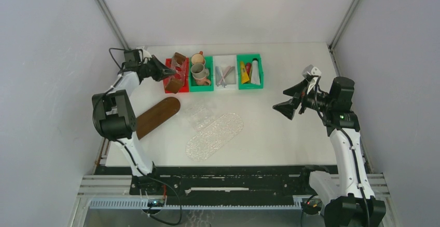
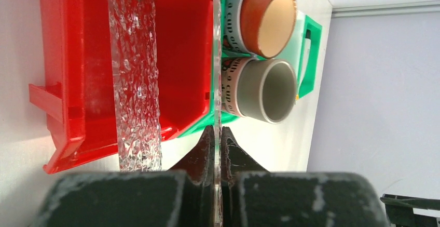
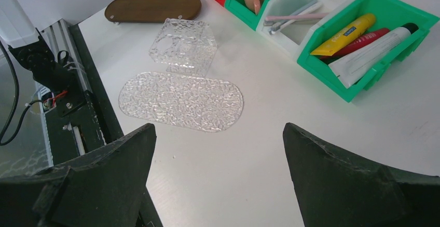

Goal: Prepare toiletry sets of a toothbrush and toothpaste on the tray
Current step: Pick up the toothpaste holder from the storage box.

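Four bins [image 1: 208,74] line the far side of my white table [image 1: 290,144], with pale grey walls [image 1: 46,55] closing in on three sides. My left claw [image 2: 217,139] is clamped tight on a thin clear sheet [image 2: 217,55], seen edge-on at the red bin [image 2: 67,55]. Whether it joins the pebbled clear panel [image 2: 136,81] beside it, I can't tell from here. My right claw [image 3: 218,133] hangs high over the table's right side, jaws spread wide, gripping nothing. The toothbrushes [image 3: 296,18] lie in the white bin [image 3: 283,39], and the yellow, red and white tubes [image 3: 363,41] lie in the green bin [image 3: 404,11] next door. The clear oval tray [image 3: 181,101] lies flat mid-table, with the brown tray [image 3: 153,8] beyond it.
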`<state>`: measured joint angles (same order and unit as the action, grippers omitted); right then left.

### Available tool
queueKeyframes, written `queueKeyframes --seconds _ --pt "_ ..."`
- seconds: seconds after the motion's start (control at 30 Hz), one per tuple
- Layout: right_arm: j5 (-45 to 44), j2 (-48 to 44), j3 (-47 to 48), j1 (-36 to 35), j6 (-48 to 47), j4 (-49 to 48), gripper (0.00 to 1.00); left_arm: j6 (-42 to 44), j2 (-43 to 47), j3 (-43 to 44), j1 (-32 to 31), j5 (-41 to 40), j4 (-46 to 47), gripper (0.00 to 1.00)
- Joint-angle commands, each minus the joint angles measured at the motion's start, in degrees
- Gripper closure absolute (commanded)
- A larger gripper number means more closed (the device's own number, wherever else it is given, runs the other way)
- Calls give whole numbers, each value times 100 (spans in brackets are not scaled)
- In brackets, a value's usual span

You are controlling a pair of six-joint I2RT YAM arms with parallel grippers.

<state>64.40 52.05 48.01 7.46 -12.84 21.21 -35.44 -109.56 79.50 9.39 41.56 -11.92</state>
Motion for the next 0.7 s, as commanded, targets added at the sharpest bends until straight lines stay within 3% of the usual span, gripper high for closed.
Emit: queueKeyframes --seconds 0.0,0.67 --pt "8 -116 7 -26 -123 -56 0 134 771 80 45 316 320 100" --pt "37 -99 2 -27 -147 -39 0 -491 2323 -964 109 469 1305 100"
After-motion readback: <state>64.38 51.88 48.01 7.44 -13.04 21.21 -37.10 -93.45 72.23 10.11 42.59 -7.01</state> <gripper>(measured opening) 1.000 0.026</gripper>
